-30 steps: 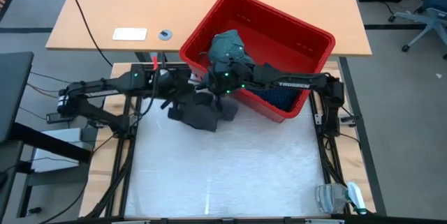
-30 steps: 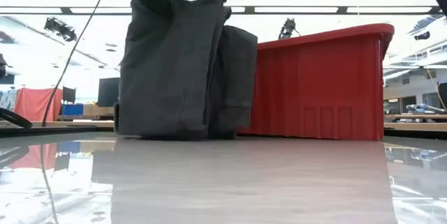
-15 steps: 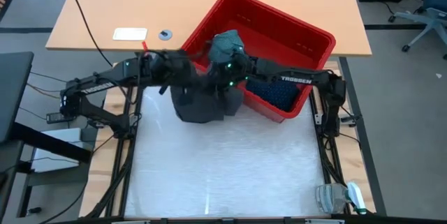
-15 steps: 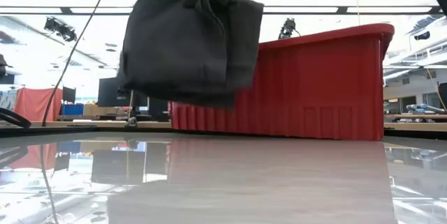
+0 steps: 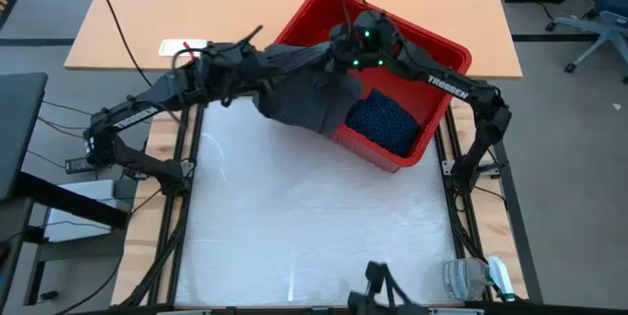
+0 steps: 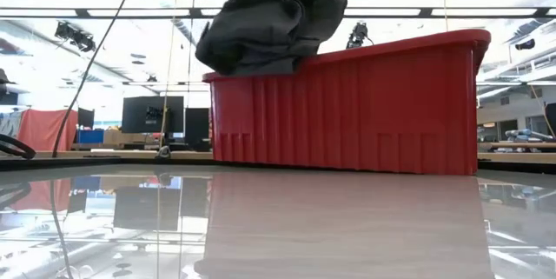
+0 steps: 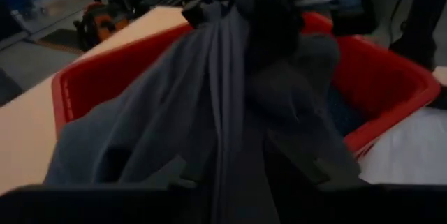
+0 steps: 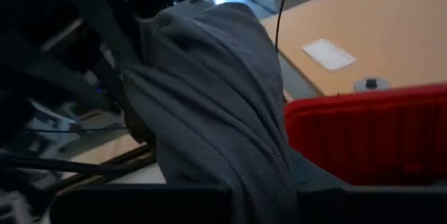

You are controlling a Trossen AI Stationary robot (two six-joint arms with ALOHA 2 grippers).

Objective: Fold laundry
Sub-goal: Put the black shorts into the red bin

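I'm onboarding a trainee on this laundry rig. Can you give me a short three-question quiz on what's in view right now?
1. True or false: the charcoal grey garment rests flat on the table.
2. The navy dotted piece lies: A) in the red basket, B) on the white table mat, C) on the floor.
3. Which gripper is over the basket?

Key:
1. False; it hangs in the air.
2. A.
3. The right gripper; the left gripper is beside the basket.

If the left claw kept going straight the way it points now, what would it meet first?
The charcoal grey garment, bunched right ahead of the left claw; past it, probably the red basket, though depth is hard to judge.
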